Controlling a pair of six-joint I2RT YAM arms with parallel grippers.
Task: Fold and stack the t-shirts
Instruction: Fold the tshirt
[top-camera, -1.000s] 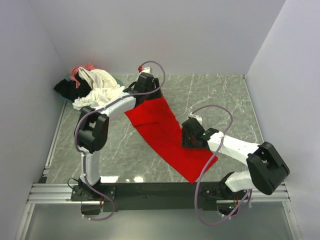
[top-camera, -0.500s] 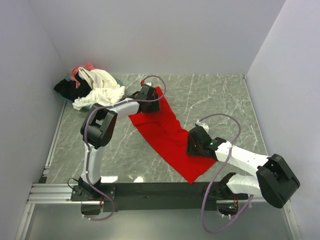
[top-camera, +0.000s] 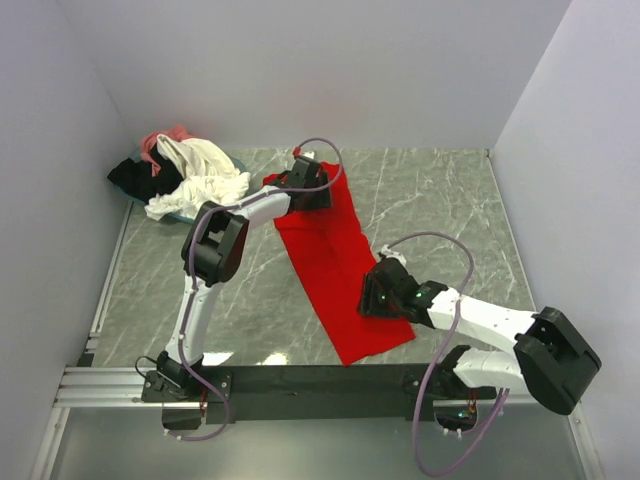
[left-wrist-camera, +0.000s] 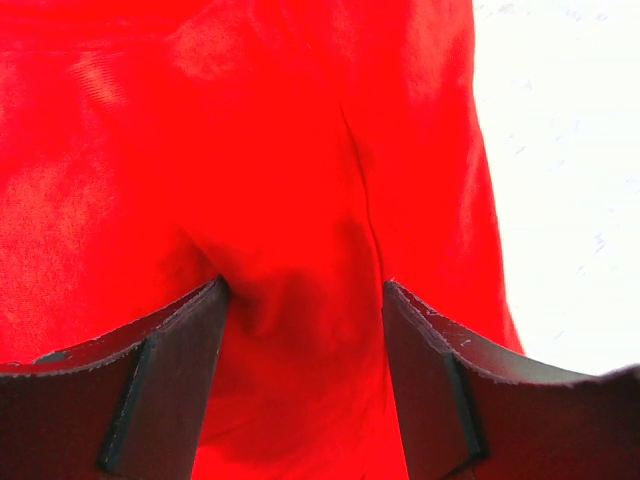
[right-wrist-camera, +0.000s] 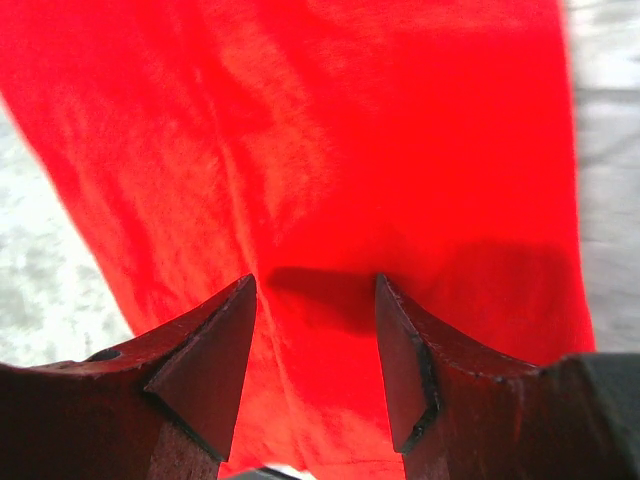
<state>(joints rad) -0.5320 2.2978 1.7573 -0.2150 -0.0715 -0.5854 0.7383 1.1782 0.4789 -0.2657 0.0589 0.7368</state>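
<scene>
A bright red t-shirt (top-camera: 335, 265) lies folded into a long strip down the middle of the table, running from the far centre to the near edge. My left gripper (top-camera: 312, 190) rests on its far end. In the left wrist view its jaws stand open (left-wrist-camera: 305, 290) with a soft ridge of red cloth (left-wrist-camera: 250, 150) between them. My right gripper (top-camera: 378, 297) sits on the strip's near right side, open (right-wrist-camera: 315, 285), fingertips down on the red cloth (right-wrist-camera: 350, 130). Cream-white (top-camera: 200, 178), black (top-camera: 128, 178) and pink (top-camera: 165, 138) t-shirts lie heaped at the far left.
The heap rests on a teal-rimmed tray (top-camera: 182, 214) in the far left corner, against the left wall. Grey marble tabletop (top-camera: 440, 200) shows to the right of the red shirt and to its left (top-camera: 150, 290). A black rail (top-camera: 300, 380) runs along the near edge.
The red strip swung from a diagonal to a gentler slant. My left gripper moved right and down with its far end; my right gripper shifted nearer and left along the near part.
</scene>
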